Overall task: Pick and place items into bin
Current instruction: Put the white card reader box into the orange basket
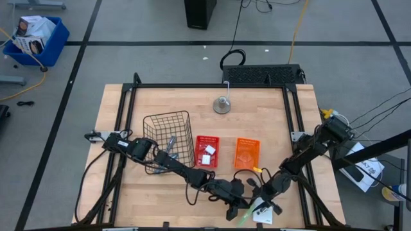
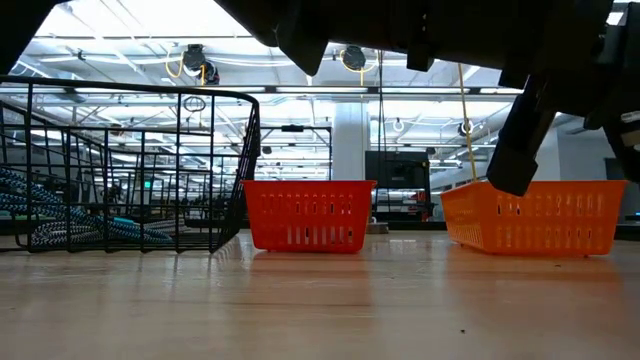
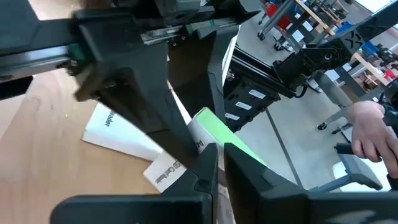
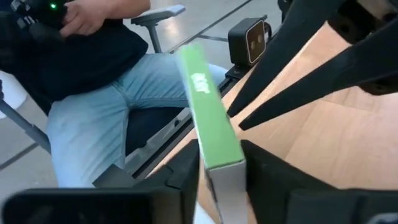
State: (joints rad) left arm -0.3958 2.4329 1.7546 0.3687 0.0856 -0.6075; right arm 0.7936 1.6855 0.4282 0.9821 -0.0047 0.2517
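Nearby, right end effector [image 4: 221,171] clamped on green box [image 4: 208,118]; left end effector [image 3: 217,168] together.

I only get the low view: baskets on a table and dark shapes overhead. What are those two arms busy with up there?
Observer: The left pincer and right pincer meet at the table's near edge, by a white packet.
Operator: Holding anything?
Observer: Yes, a green box. The right pincer hugs its sides and the left is closed beside it.
Operator: Anything in the red basket?
Observer: Small white items lie inside.
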